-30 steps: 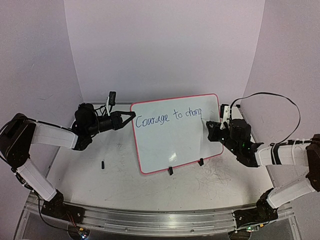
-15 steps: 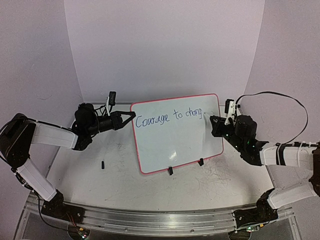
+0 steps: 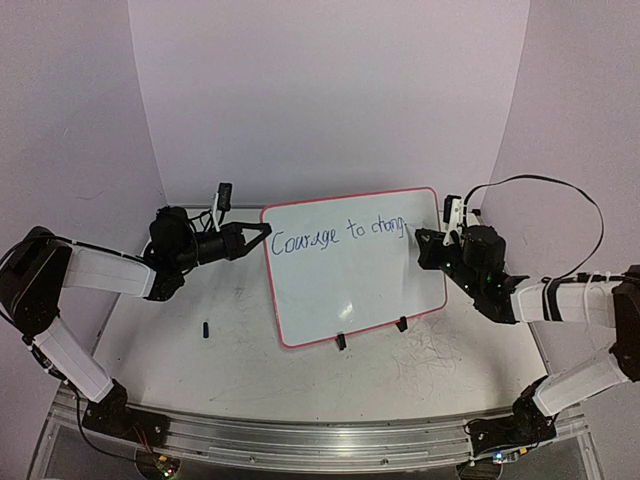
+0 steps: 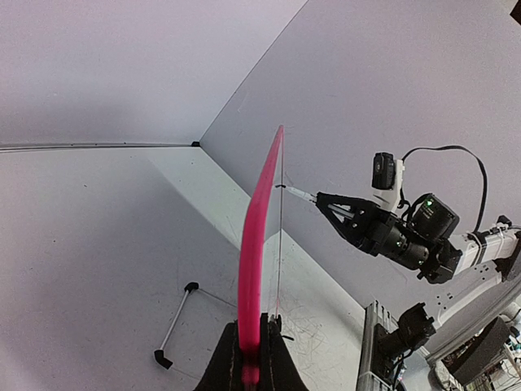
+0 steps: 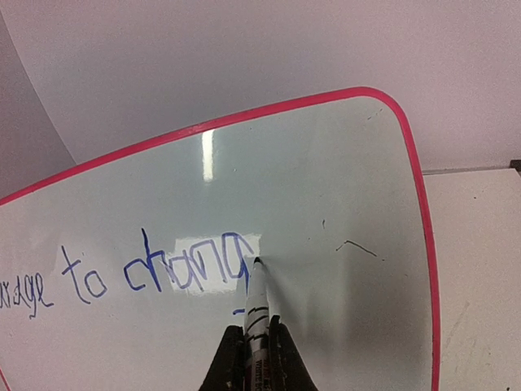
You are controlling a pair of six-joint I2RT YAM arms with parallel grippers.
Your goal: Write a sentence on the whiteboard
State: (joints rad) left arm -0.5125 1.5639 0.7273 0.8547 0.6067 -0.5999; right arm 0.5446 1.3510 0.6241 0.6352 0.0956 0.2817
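Left claw (image 3: 262,233) pinches the whiteboard (image 3: 350,290) at its left rim. Right claw (image 5: 256,334) pinches a marker (image 5: 254,293), tip touching the sentence (image 3: 335,236) at "chang".

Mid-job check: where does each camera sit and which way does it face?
Top external: above and behind the bases, looking down on the whiteboard; both arms show.
Left wrist: looks along the board edge-on toward the right arm; left gripper clamps its rim.
Right wrist: faces the board's front and the sentence; right gripper holds the marker.
Shared: both wrist views show the marker tip.
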